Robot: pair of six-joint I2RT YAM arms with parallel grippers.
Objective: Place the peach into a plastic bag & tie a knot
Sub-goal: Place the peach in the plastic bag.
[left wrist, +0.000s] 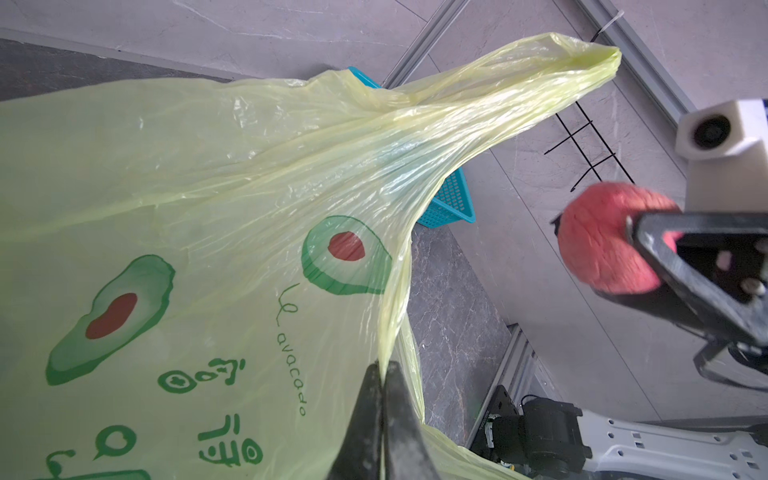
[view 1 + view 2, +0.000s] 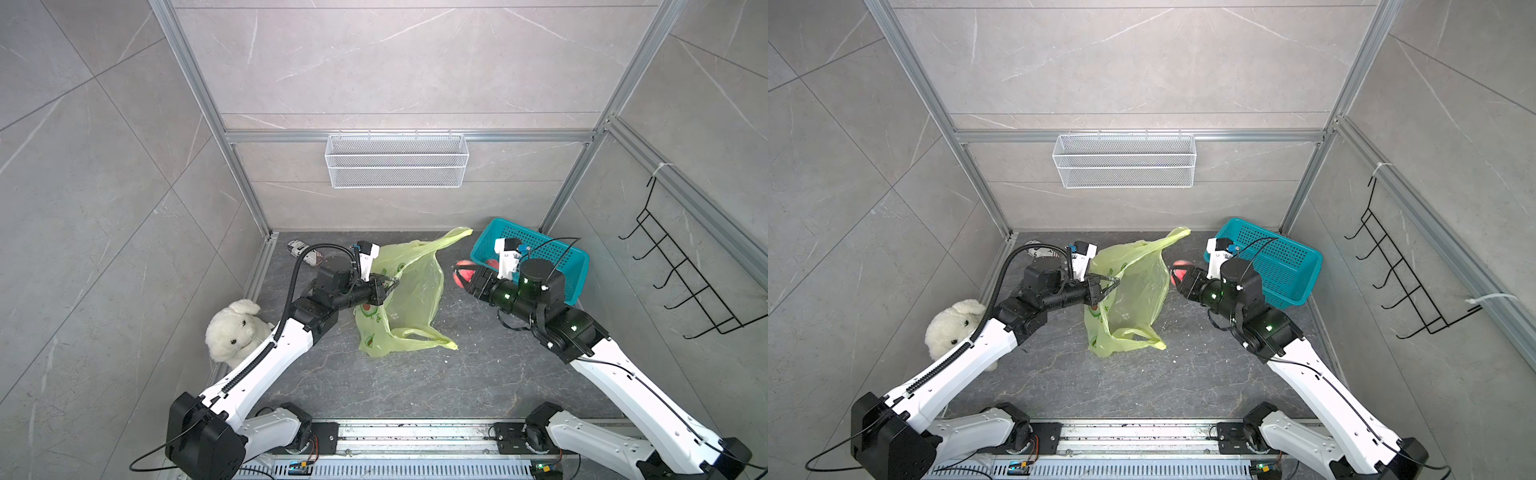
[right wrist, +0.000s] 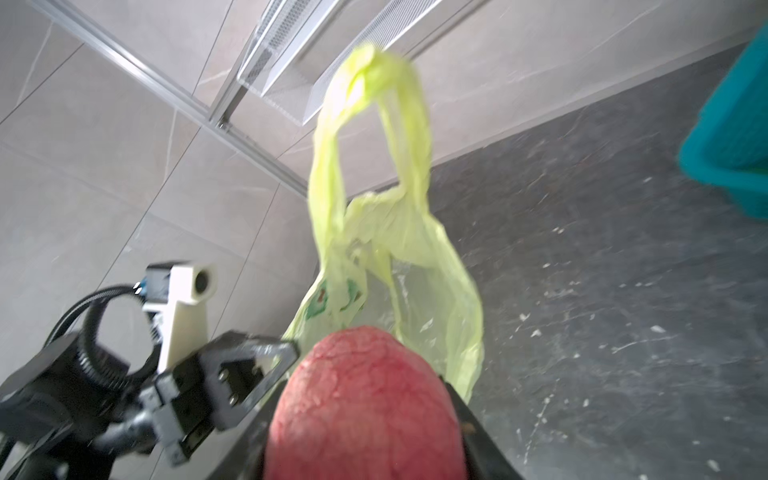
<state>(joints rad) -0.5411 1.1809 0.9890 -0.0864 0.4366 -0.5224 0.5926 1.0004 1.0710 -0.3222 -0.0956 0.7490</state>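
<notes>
Okay, dark grey marbled counter [image 2: 415, 386] fills the lower centre of both top views, with white specks scattered on it. Grey stone-look tiled walls on three sides, aluminium frame posts in the back corners. White wire mesh basket [image 2: 397, 166] hangs on the back wall, upper centre. Black wire hook rack [image 2: 685, 282] is on the wall at right of frame. Metal rail [image 2: 415, 432] runs along the bottom edge between the two arm bases.

Plastic bag [image 2: 409, 291] sits at centre of frame, lower part crumpled on the counter, one handle loop [image 2: 457, 235] poking up toward the back wall, the other handle [image 2: 428, 336] sticking out toward the front right. Avocado prints are clear in the left wrist view. Left gripper [image 2: 392, 284] is clenched on the bag's rim, holding that side up; in the left wrist view the jaws pinch the plastic edge with no gap [image 1: 383, 370].

Right gripper [image 2: 465, 277] is grasping the peach [image 2: 460, 269], red-pink, just right of the bag and not touching it. Peach fills the near part of the right wrist view [image 3: 365, 407], which is a bit blurred.

Teal perforated basket [image 2: 552, 257] is at right of centre, behind the right wrist, against the corner. White plush toy [image 2: 237, 328] is at left of frame beside the left arm. Small striped item [image 2: 305, 253] is at the counter's back left; can't tell what it is.
</notes>
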